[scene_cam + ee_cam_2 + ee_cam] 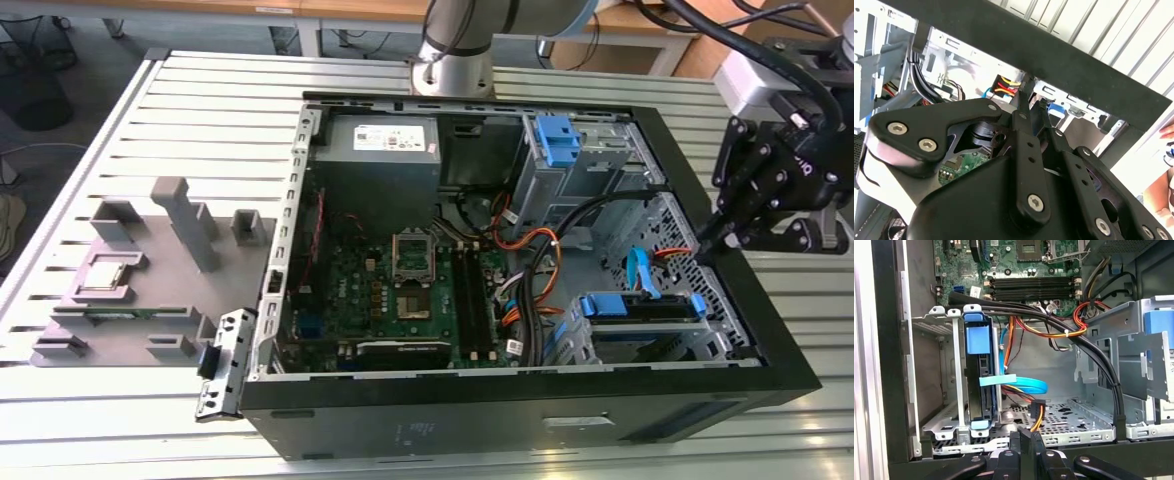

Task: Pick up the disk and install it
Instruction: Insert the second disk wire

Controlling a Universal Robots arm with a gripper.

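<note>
Disk (978, 360) is standing on edge in the cage (956, 390) with its blue carrier slotted in, so it looks seated to me. Gripper (707, 243) hangs over the case (534, 400) rim, fingers slightly open and holding nothing. Count: one disk, one spare bracket (554, 138), one gripper.

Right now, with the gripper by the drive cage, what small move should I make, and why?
Probably ease the gripper sideways until it lines up with the disk. It holds nothing, hangs at the rim of the case, and in the first wrist view points at the orange cables beside the disk, which stands in the drive cage.
</note>
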